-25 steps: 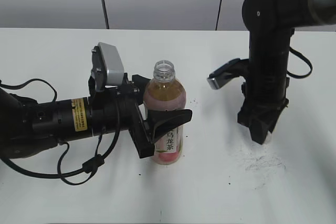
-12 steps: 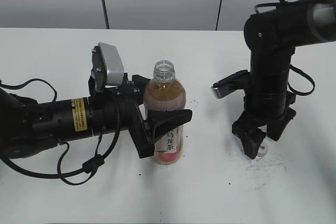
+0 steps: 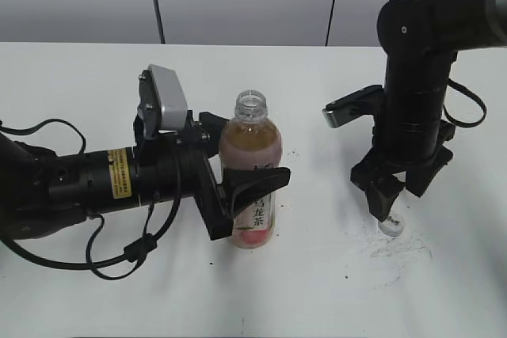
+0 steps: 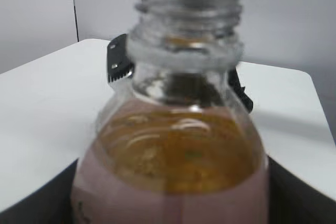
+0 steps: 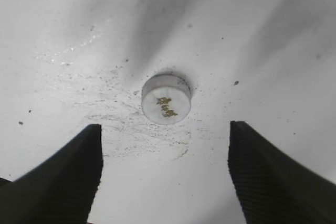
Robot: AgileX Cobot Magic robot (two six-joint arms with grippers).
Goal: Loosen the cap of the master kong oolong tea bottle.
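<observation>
The master kong oolong tea bottle (image 3: pixel 251 168) stands upright mid-table with its threaded neck open and no cap on it. It fills the left wrist view (image 4: pixel 178 150). My left gripper (image 3: pixel 242 195) is open around the bottle's body at the pink label. The cap (image 3: pixel 390 225), small, round and grey-white with a dark mark on top, lies flat on the table at the right, and shows in the right wrist view (image 5: pixel 166 99). My right gripper (image 3: pixel 400 194) hangs just above the cap, open and empty, with its fingers (image 5: pixel 165 177) spread wide.
The white table (image 3: pixel 317 290) has dark scuff marks and specks around the cap. A grey wall with dark vertical seams (image 3: pixel 156 1) stands behind the table's far edge.
My right gripper has opened, let go of the cap onto the table, and risen slightly above it. The left gripper and the bottle have not moved.
</observation>
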